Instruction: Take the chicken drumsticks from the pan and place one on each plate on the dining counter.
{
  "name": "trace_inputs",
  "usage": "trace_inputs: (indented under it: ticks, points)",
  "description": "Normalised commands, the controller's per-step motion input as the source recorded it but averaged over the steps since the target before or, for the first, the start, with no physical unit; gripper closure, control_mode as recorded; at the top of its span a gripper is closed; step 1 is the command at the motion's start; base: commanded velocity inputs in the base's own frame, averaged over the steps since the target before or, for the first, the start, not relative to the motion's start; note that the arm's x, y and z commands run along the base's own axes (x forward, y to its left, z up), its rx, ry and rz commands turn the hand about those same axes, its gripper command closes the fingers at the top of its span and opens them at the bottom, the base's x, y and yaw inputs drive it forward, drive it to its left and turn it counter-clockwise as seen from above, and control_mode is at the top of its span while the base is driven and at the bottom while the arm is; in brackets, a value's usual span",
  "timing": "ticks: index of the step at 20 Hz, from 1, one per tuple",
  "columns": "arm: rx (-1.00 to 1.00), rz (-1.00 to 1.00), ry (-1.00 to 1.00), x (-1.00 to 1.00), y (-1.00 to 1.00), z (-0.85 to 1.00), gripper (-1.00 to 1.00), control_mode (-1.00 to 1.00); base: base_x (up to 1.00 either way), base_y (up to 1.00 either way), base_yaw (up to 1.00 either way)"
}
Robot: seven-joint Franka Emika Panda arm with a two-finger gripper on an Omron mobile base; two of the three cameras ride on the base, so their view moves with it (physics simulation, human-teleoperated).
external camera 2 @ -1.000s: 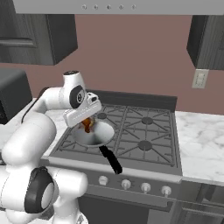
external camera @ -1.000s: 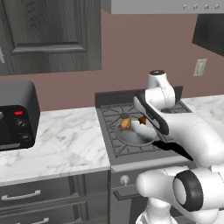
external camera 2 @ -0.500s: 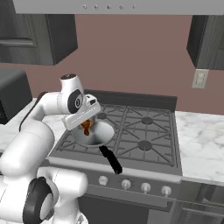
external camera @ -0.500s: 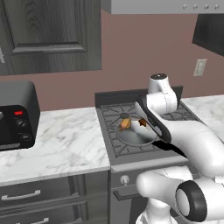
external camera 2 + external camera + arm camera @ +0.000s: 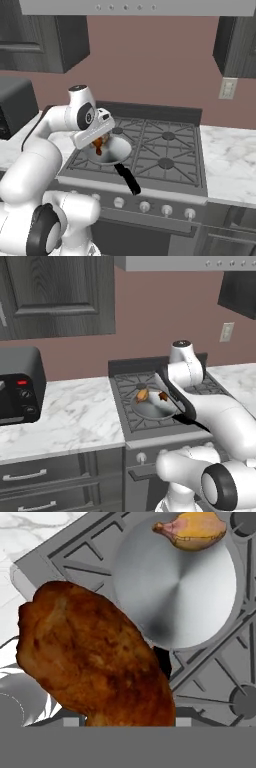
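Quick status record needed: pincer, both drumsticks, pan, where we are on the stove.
pincer: shut on the darker drumstick, above the pan
darker drumstick: held, lifted clear of the pan
golden drumstick: lying at the pan's edge, untouched
pan: on the stove's front left burner, black handle toward the front
stove: other burners bare
plates: none reached yet
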Motion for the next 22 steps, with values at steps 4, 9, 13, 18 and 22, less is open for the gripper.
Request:
trace_inputs:
  ticks: [4,9,13,18,22]
  points:
    - [0.0,0.0,0.0,0.0,0.0,0.0,1.0,1.0,-0.64,-0.03,-0.01]
    - [0.0,0.0,0.0,0.0,0.0,0.0,1.0,1.0,-0.67,-0.11,-0.32]
    - [0.0,0.0,0.0,0.0,0.0,0.0,1.0,1.0,-0.48,-0.03,-0.69]
    - [0.0,0.0,0.0,0.0,0.0,0.0,1.0,1.0,-0.36,0.0,-0.33]
    - [0.0,0.0,0.0,0.0,0.0,0.0,1.0,1.0,-0.38,-0.14,0.81]
